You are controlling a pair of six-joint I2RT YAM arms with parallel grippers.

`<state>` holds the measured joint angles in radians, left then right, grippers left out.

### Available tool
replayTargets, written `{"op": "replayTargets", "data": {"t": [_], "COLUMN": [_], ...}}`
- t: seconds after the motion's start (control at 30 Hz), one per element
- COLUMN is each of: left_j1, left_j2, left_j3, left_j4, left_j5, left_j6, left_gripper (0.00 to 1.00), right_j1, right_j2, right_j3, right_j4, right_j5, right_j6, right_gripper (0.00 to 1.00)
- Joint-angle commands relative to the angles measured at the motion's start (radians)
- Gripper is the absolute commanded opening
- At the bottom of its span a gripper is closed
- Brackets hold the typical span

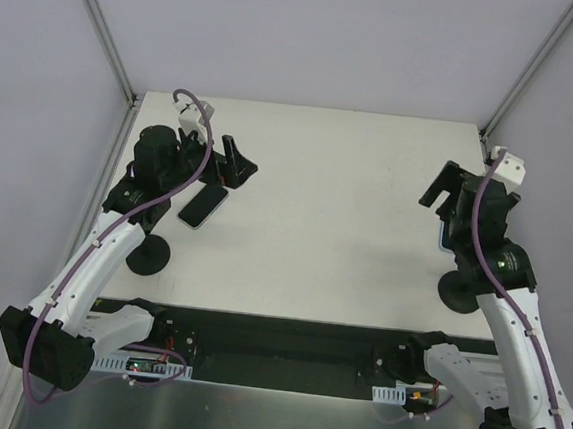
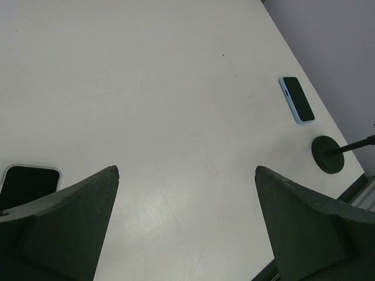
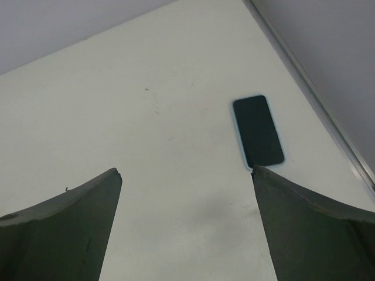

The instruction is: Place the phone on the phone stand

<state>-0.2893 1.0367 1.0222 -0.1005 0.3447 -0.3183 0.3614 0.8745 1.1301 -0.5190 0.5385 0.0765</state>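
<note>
The phone [image 1: 203, 205], with a black screen and a thin white rim, lies flat on the white table at the left. It also shows at the lower left of the left wrist view [image 2: 29, 182], partly behind a finger. My left gripper [image 1: 239, 165] is open and empty, just beyond and right of the phone; the left wrist view [image 2: 186, 170] shows bare table between its jaws. A black disc-based phone stand [image 1: 149, 253] stands near the left arm, its top hidden. My right gripper [image 1: 441, 191] is open and empty, as the right wrist view [image 3: 186, 170] shows.
A light-blue-cased phone [image 3: 258, 130] lies near the table's right edge, also in the left wrist view [image 2: 297, 99], mostly hidden under the right arm from above. A second black disc base [image 1: 461, 290] with a thin post [image 2: 327, 154] stands at the near right. Walls enclose the table.
</note>
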Motion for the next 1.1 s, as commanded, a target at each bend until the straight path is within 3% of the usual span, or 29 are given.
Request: {"op": "replayTargets", "data": {"t": [0.0,0.07,0.33,0.7,0.9,0.93,1.0,1.07], "left_j1": [-0.010,-0.011,-0.037,-0.050,-0.048,-0.048,-0.048,-0.048], "left_j2": [0.003,0.003,-0.032,-0.049,-0.029,-0.027,-0.021,-0.017], "left_j3": [0.056,0.062,0.053,0.050,0.047,0.049,0.046,0.045], "left_j4": [-0.011,-0.011,-0.014,-0.011,-0.011,-0.013,-0.011,-0.013], "left_j5": [0.071,0.105,0.085,0.077,0.062,0.060,0.059,0.056], "left_j6": [-0.056,-0.070,-0.068,-0.074,-0.068,-0.065,-0.065,-0.064], "left_gripper": [0.99,0.99,0.99,0.99,0.99,0.99,0.99,0.99], "right_j1": [-0.185,-0.301,-0.505,-0.588,-0.588,-0.588,-0.584,-0.564], "right_j2": [-0.077,-0.112,-0.246,-0.270,-0.223,-0.223,-0.224,-0.229], "right_j3": [-0.022,-0.075,-0.249,-0.340,-0.352,-0.351,-0.345,-0.355], "right_j4": [-0.228,-0.289,-0.369,-0.273,-0.196,-0.187,-0.167,-0.130], "right_j5": [-0.011,-0.014,-0.106,-0.100,-0.138,-0.153,-0.208,-0.264], "right_j6": [0.104,0.133,0.169,0.172,0.132,0.117,0.092,0.059], "right_gripper": [0.96,0.96,0.99,0.69,0.29,0.13,0.03,0.01]}}
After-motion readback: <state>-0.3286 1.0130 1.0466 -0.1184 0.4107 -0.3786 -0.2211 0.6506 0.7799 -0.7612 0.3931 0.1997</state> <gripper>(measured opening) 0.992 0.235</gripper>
